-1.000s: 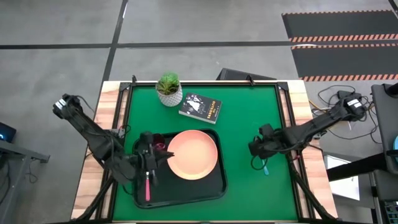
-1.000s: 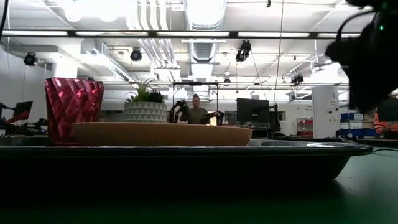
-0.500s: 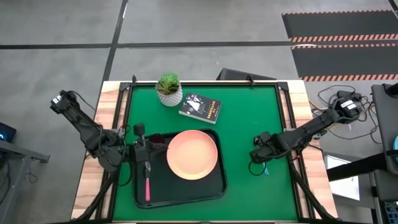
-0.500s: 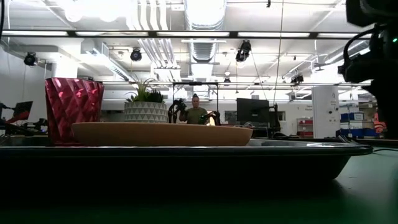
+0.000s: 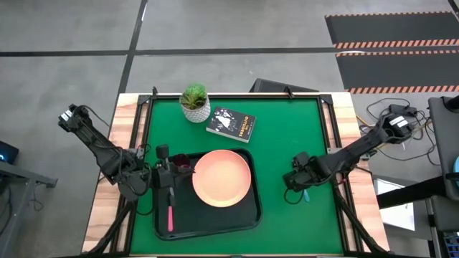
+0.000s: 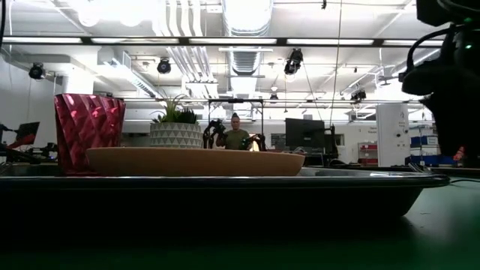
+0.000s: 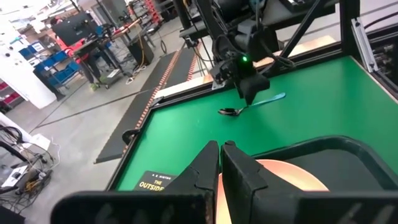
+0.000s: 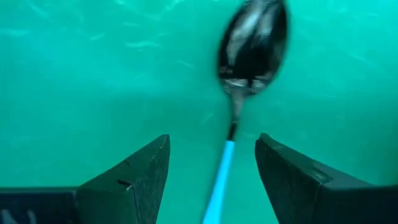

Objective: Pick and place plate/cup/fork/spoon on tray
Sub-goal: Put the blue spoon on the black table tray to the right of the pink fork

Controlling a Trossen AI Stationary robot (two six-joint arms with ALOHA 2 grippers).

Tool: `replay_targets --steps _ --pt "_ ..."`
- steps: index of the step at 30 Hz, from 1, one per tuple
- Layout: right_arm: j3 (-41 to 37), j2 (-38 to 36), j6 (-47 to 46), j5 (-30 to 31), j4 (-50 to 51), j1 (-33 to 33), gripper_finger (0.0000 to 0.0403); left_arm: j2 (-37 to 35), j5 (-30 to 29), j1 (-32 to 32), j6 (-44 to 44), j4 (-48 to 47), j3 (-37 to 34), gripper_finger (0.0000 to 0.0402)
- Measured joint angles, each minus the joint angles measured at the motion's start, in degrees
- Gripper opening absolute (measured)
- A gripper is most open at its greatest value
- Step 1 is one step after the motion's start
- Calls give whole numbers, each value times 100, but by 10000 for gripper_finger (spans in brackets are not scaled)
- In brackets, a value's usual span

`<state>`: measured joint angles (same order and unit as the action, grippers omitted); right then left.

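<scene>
green table (image 5: 287, 136), black tray (image 5: 247, 215) at lower centre with plate (image 5: 221, 178), cup (image 5: 180, 163) and fork (image 5: 170, 216) on it.
right gripper (image 8: 211, 177) at centre right, fingers spread wide either side of the spoon (image 8: 244, 74), which lies flat on the mat, ungrasped. left gripper (image 7: 220, 163) over the tray's left part, fingers nearly together, empty.

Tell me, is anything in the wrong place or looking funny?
Only the spoon: it lies on the green mat, off the tray, while the plate, cup and fork sit on it. The open right gripper straddles its blue handle. The left gripper is shut above the tray. Nothing looks spilled or broken.
</scene>
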<state>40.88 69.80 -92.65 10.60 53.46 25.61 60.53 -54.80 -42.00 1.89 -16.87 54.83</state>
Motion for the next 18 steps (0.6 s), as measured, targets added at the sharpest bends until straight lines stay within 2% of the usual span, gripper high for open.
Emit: replay_targets --steps 11,18 --pt "-45 948 25 -1 -75 -14 218 7 -14 0 0 20 11 0" --pt "-74 1285 26 103 -197 -9 157 2 -16 0 0 117 9 0"
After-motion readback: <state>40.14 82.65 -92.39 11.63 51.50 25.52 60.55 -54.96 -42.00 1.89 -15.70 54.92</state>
